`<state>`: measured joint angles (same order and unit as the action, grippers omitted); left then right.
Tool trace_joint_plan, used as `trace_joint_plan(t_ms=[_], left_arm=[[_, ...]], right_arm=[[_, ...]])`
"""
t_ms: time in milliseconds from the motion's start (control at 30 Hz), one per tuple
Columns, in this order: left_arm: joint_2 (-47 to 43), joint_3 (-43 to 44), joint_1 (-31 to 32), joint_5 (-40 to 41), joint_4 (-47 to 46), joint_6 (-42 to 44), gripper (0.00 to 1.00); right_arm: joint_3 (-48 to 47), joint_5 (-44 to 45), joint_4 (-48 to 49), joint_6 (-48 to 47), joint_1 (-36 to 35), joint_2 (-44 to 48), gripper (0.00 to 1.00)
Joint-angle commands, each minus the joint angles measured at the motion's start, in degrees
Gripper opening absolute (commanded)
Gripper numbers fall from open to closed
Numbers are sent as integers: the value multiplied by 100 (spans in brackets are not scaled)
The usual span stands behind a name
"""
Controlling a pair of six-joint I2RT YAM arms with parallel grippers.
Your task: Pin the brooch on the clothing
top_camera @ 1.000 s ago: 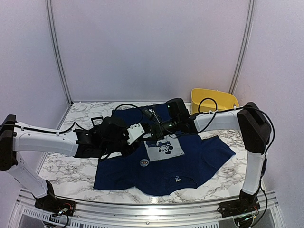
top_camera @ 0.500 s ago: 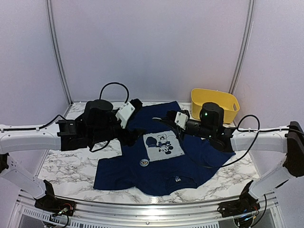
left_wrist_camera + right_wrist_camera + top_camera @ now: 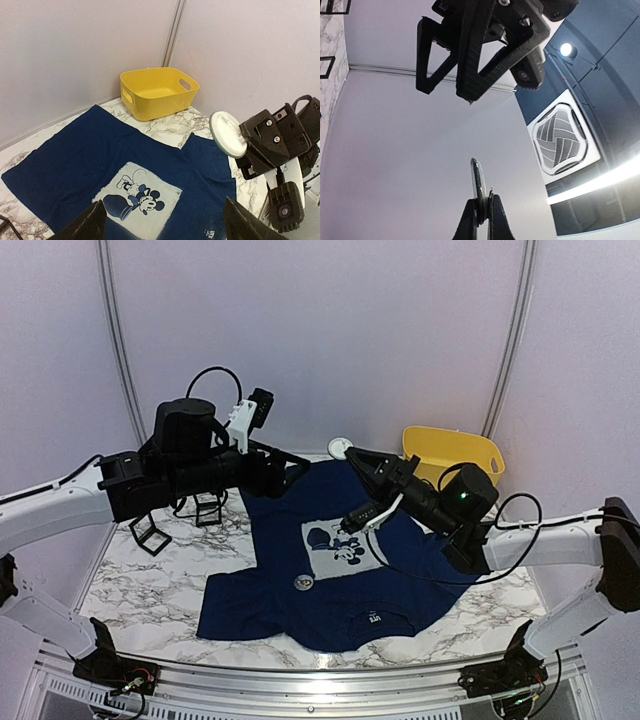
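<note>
Brooch, a white round disc [image 3: 340, 446], is pinched edge-on in the right gripper [image 3: 351, 452], high above the flat navy blue T-shirt [image 3: 250, 600]. Left gripper [image 3: 292, 466] hovers beside it, fingers spread wide.

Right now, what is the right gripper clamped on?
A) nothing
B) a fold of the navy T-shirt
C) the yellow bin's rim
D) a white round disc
D: the right gripper is shut on a white round disc, pinched edge-on and held in the air, clear of the T-shirt.
</note>
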<state>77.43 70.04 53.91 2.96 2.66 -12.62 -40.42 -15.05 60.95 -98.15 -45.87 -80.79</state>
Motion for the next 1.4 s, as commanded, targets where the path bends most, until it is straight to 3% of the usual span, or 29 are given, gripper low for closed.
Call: trace_joint_plan(t_ms=[0,200,300,533,833,1067,1167,1200,1233,1300,1367], left_arm=[[-128,-144,-256,-1124,-550,-801,89],[91,-210,-372,-2067,-1342,-1034,90],[401,-22,-368,-2270,-1393,-1157,85],[744,219,-377,-2482,-1397,-1157,38],[844,335,-372,-2690,-1399,-1152,0],[784,225,-370,-2628,-1420,-1108,0],[643,72,-375,-2346,-1425,-992,0],[578,11,-373,-2207,-1421,-912,0],[514,-56,-372,-2073,-1417,-824,0],[393,-158,-372,-1872,-1422,-627,0],[278,-263,-356,-1709,-1421,-419,0]], right_arm=[[-107,46,459,-1289,-148,-82,0],[-180,-33,358,-1585,-290,-85,0],[-179,-68,320,-1552,-341,-77,0],[-111,-77,315,-1586,-431,-86,0],[-74,-101,250,-1618,-509,-68,0],[-77,-163,229,-1512,-535,-68,0],[-71,-191,396,-855,-537,-36,36],[-61,-168,604,-369,-533,-15,51],[-52,-78,819,306,-532,23,60],[-106,251,971,1920,-528,157,73],[-284,530,501,3303,-512,415,81]])
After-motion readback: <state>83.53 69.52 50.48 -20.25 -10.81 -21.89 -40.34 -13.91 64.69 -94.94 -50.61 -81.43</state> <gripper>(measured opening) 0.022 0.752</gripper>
